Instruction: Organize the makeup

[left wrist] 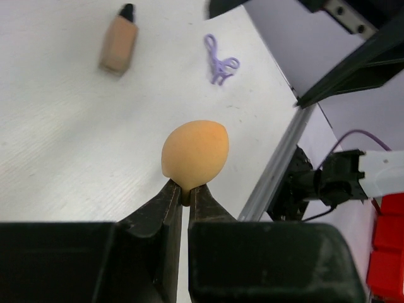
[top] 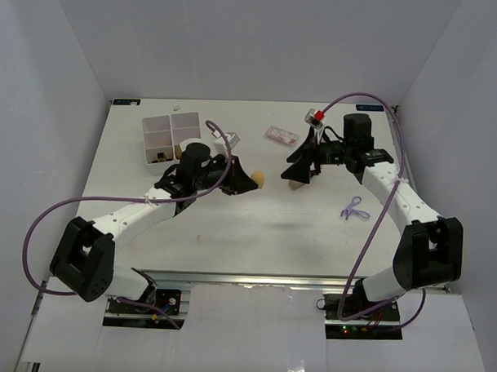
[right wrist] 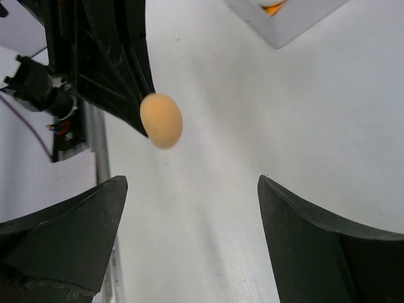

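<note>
On my white bench [top: 255, 227] a white compartmented box [top: 170, 131] sat far left; a purple looped tool [top: 355, 209] lay at right.

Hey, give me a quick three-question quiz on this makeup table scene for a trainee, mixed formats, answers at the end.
1. True or false: the left tool is shut on the beige egg-shaped foam sponge.
2. The right tool is: A) open and empty; B) shut on a lipstick tube; C) gripping a clear packet.
3. Fill in: the tan plastic bottle lying on the white table has a ___ cap.
Key: 1 true; 2 A; 3 black.
</note>
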Motion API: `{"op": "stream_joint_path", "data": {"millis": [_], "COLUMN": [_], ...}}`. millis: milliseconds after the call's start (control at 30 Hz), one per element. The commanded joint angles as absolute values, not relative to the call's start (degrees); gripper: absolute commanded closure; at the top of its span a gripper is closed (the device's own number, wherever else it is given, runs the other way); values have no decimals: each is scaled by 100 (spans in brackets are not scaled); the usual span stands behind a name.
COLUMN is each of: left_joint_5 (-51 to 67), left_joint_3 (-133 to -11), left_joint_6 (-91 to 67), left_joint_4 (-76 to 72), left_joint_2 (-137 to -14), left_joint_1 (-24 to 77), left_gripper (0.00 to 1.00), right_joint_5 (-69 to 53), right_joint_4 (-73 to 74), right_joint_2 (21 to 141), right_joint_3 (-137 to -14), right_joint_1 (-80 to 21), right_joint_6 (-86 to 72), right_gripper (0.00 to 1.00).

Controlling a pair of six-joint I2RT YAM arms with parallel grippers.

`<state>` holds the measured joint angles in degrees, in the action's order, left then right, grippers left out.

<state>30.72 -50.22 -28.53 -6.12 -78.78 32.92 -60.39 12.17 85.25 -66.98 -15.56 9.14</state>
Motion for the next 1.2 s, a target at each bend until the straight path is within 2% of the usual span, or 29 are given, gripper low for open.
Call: {"op": "stream_joint_path", "data": {"millis": [0,200,333,567,833,1167], "left_joint_5": [2756,2264,2047,1362,916,887], "left_joint_3": [-5199,-6169,-6895,-8145,-8260,-8527], "left_joint_6": [-2758,-2508,-2549,-2349,-2246,-2640], "left_joint_4": [162,1434,1771,2624,2751,2716], "left_joint_2": [-7488,-8061,-8718,-9778,-10092,-10369], "left_joint_1": [2260,752,56,-344,-417,-652], "left_gripper": [100,100,100,100,100,100], "right_joint_5": [-5543,-5524,-5681,-5906,-5861,-5920], "right_joint_4": [1286,785,578,283,269,202], "right_joint_2": [7844,7149,6956,6813,6794,6830], "right_joint_3": [-6448,-5501,-5358,-5078,-4988,-4926], "right_joint_1": [-1339,-1117,-845,-669,-620,-540], "right_joint_6": [1454,1498,1344,1113,1235,1182], "right_gripper": [10,10,10,10,10,10]}}
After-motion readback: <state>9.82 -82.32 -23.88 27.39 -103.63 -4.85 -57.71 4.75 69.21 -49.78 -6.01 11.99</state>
